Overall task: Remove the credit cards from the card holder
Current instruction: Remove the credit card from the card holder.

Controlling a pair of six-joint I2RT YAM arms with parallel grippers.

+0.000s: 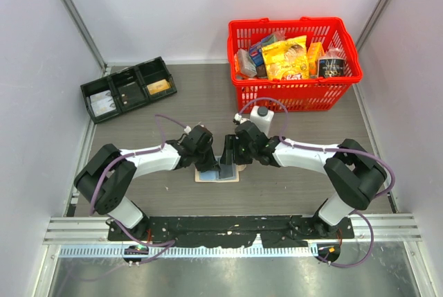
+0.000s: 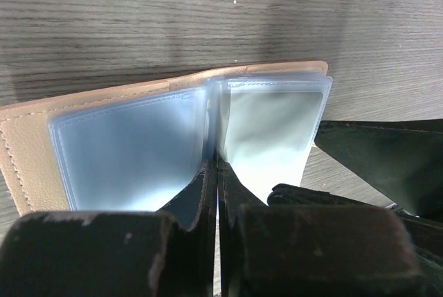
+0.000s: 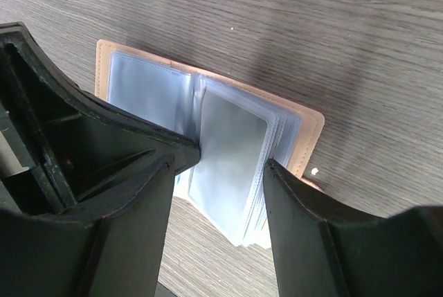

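Note:
The tan card holder lies open on the table between my two grippers, its clear blue-grey sleeves fanned out. A grey card sits in the top right-hand sleeve and also shows in the left wrist view. My left gripper is shut, its tips resting at the centre fold of the sleeves. My right gripper is open, one finger on each side of the right-hand stack of sleeves; its black body shows in the left wrist view. In the top view the left gripper and right gripper meet over the holder.
A red basket full of groceries stands at the back right. A black three-compartment tray lies at the back left. A small white bottle stands just behind the right gripper. Walls close in both sides.

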